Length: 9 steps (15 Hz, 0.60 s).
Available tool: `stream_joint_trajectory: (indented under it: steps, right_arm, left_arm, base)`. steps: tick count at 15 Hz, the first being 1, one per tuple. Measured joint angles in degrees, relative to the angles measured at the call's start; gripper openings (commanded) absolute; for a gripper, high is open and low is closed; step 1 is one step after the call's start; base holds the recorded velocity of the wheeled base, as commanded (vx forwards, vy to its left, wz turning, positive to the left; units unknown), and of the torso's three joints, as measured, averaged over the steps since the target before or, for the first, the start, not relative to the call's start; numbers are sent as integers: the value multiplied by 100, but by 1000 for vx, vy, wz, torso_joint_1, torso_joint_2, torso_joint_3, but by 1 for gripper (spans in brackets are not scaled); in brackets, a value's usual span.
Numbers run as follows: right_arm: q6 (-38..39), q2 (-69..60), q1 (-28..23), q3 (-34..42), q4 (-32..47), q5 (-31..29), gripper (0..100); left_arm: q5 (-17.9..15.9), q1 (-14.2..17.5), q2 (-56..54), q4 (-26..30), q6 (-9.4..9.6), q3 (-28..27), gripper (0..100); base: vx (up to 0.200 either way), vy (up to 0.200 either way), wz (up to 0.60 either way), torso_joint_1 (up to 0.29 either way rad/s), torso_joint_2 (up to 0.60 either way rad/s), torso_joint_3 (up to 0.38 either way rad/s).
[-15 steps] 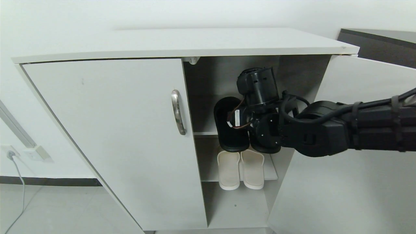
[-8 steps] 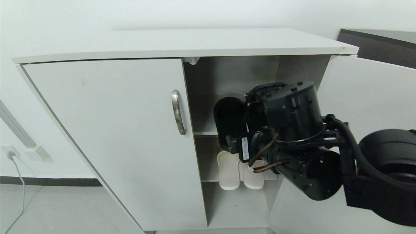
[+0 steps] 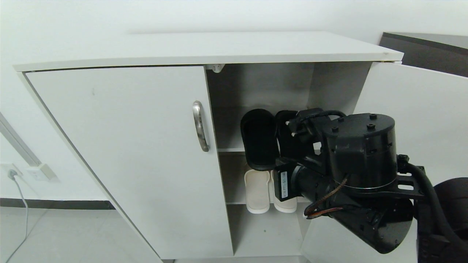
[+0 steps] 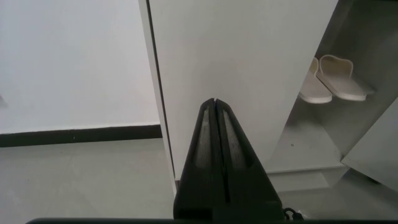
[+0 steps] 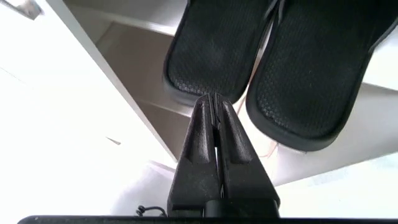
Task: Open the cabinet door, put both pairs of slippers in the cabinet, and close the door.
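The white cabinet (image 3: 204, 45) has its left door (image 3: 120, 146) closed and its right door (image 3: 413, 109) swung open. A pair of black slippers (image 3: 259, 138) lies on the upper shelf, heels hanging over the shelf edge. In the right wrist view they show their upper side (image 5: 217, 43). A pair of white slippers (image 3: 257, 191) (image 4: 329, 78) rests on the shelf below. My right gripper (image 5: 215, 98) is shut with nothing in it, just outside the black heels. My left gripper (image 4: 214, 102) is shut and empty, low before the closed door.
My right arm's bulky wrist (image 3: 351, 164) hangs in front of the open compartment and the open door. The closed door carries a metal handle (image 3: 199, 126). A wall socket with a cable (image 3: 11, 173) sits low on the left. The cabinet's bottom compartment (image 3: 263, 230) holds nothing.
My right arm has drawn back out of the cabinet, toward me. The black slippers stay on the upper shelf, and the right one has come into sight.
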Motion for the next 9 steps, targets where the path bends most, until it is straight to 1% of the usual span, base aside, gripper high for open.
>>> stream_joint_trajectory:
  steps: [8, 9]
  right_arm:
    - [-7, 44, 11, 52, -5, -49, 0]
    - [-5, 44, 11, 52, -9, -49, 0]
  left_arm:
    - [-2, 0, 0, 0, 0, 0, 0]
    - [-2, 0, 0, 0, 0, 0, 0]
  base:
    - [0, 0, 0, 0, 0, 0]
    - [-200, 0, 0, -2, 7, 2]
